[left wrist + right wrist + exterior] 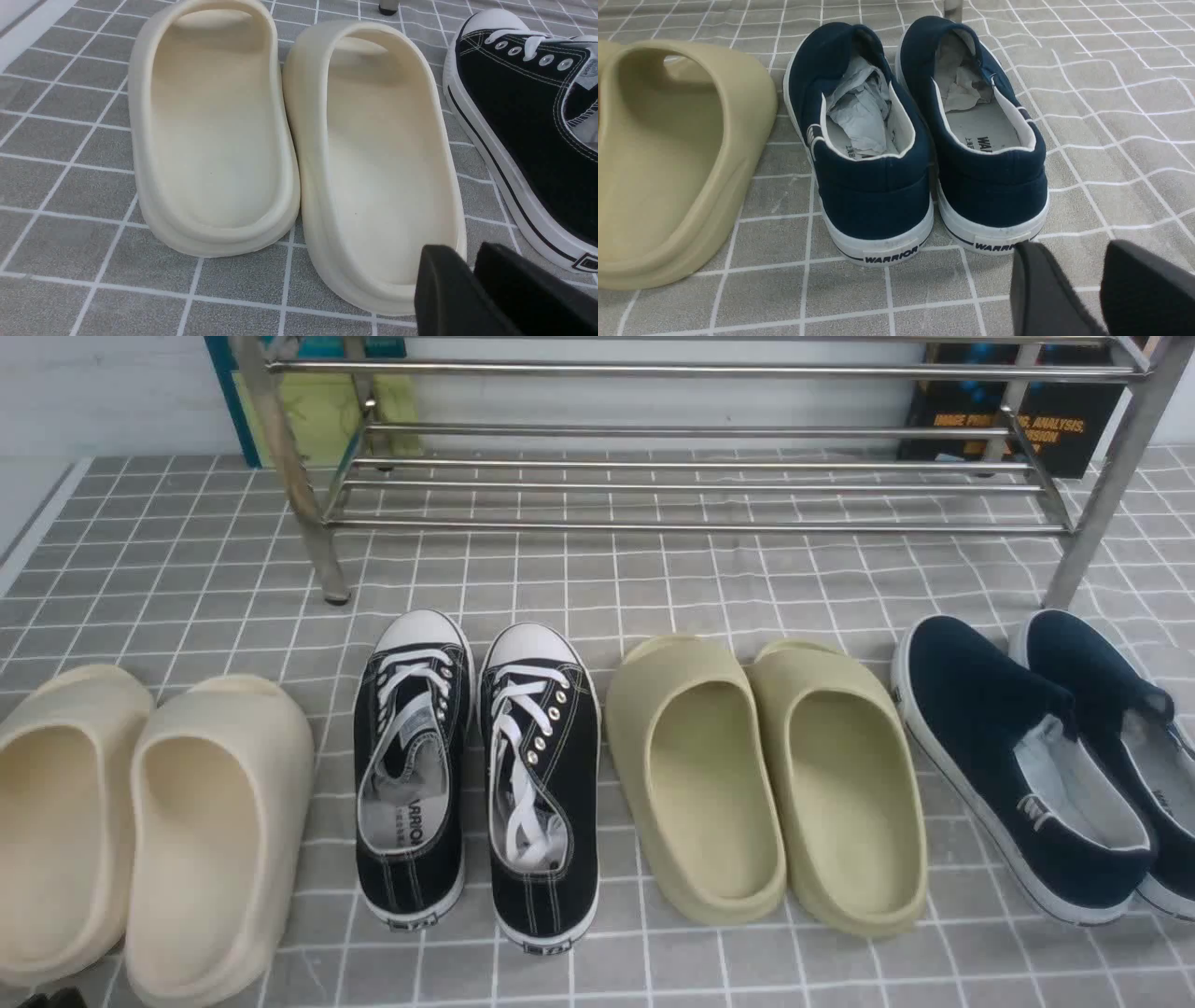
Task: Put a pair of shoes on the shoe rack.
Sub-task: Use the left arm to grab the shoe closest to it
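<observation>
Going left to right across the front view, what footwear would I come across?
Beige foam slides, black lace-up canvas sneakers, olive-green foam slides, navy slip-on canvas shoes.

Cream foam slides (217,821) near left edge of grey cloth with white grid (308,980), olive-green foam slides (775,784) further right, navy canvas slip-ons with white soles (1027,765) nearer right edge, toes all toward far edge.

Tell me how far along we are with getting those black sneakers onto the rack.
Nothing looks done: both black sneakers sit on the checked cloth, in front of the metal rack. Nothing is in hand; no sneaker is between either gripper's fingers. Left to do: pick up both sneakers and set them on the rack.
</observation>
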Controlling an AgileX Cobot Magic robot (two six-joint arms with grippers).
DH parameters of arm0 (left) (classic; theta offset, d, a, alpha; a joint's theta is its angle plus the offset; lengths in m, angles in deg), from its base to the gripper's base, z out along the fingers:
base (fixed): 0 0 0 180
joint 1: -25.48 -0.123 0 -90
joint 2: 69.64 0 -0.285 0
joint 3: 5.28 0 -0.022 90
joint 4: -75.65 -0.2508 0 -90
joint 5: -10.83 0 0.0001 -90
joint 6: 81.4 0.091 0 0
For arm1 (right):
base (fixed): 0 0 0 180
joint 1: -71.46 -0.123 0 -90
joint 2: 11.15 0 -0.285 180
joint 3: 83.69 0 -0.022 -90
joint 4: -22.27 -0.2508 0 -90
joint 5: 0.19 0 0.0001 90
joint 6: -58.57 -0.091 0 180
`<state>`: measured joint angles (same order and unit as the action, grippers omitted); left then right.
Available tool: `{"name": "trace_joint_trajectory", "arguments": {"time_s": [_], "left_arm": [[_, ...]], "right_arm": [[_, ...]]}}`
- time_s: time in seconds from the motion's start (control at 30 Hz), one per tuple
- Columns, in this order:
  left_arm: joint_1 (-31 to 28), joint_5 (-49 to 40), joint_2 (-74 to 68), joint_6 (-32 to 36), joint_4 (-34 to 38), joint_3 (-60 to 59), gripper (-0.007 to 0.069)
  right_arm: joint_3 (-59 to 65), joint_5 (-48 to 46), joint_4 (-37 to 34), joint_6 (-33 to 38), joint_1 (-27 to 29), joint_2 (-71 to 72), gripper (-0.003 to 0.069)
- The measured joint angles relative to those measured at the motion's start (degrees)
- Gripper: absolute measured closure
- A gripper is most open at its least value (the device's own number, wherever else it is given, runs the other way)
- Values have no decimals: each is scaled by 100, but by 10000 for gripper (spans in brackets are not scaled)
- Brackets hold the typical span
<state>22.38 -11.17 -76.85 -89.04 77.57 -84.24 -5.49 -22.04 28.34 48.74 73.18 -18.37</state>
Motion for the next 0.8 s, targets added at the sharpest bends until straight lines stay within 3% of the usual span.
{"name": "trace_joint_trajectory", "arguments": {"time_s": [0.8], "left_arm": [[0,129,0,0,23,0,491]], "right_arm": [[0,0,0,0,0,0,419]]}}
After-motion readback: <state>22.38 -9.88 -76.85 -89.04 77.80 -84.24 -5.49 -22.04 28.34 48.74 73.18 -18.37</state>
